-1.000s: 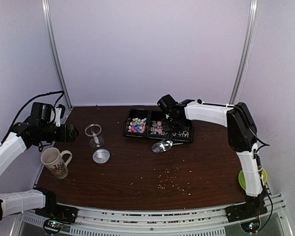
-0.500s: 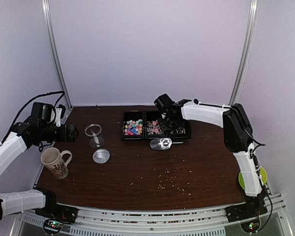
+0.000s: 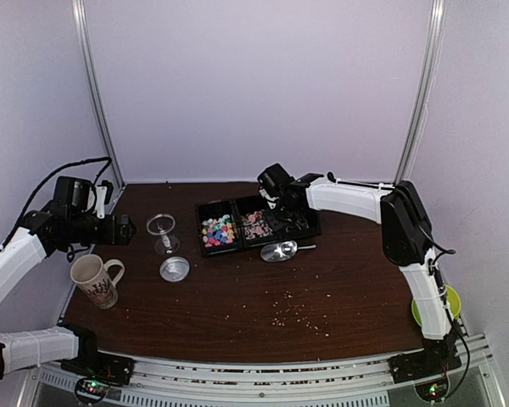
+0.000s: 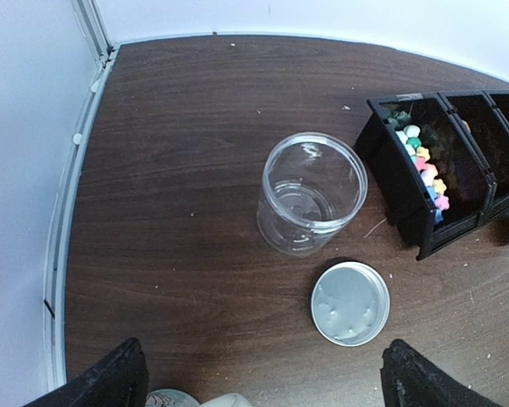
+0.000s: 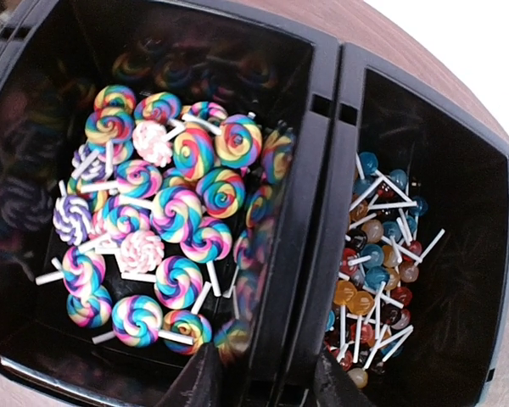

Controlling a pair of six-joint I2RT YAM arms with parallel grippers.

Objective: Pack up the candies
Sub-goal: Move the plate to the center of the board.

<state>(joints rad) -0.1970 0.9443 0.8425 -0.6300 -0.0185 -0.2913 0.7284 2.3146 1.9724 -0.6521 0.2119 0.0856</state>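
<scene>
The tray has slid left and turned a little, dragged along by the right gripper, whose fingers pinch the divider between the swirl lollipops and the round ones. The candies lie in all three of the tray's compartments. A scoop lies just in front of the tray. The left gripper hangs spread wide above the open jar and its lid, touching neither. A mug stands near the table's left edge.

top: high at near edge, whole table | left wrist: looking down, mid-range | right wrist: close-up — all share black tray
</scene>
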